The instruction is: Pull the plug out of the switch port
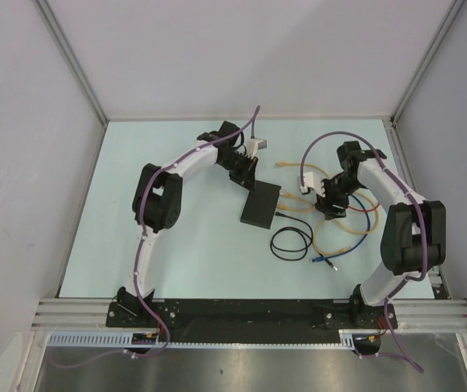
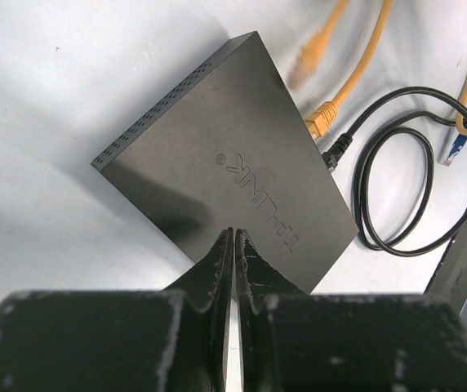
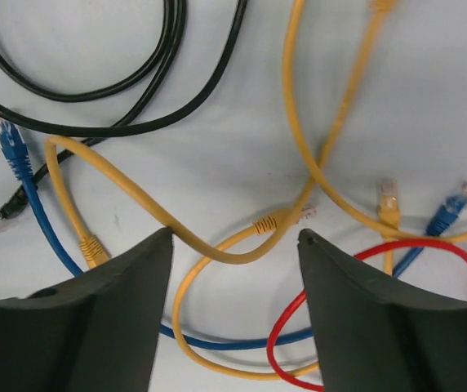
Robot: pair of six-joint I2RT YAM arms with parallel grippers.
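Note:
The switch (image 1: 260, 204) is a flat black box lying mid-table; in the left wrist view it (image 2: 233, 155) fills the centre. A yellow plug (image 2: 322, 118) and a black plug (image 2: 336, 151) sit against its right long edge. My left gripper (image 2: 233, 232) is shut and empty, tips over the switch's left edge. My right gripper (image 3: 235, 235) is open, low over a tangle of loose cables right of the switch (image 1: 329, 200). A yellow cable (image 3: 217, 249) runs between its fingers, and a loose yellow plug (image 3: 286, 219) lies just ahead.
A black cable loop (image 1: 291, 243) lies in front of the switch. Red (image 3: 462, 253), blue (image 3: 37, 212) and yellow cables with loose plugs (image 3: 389, 196) are spread right of the switch. White walls enclose the table on the left, back and right.

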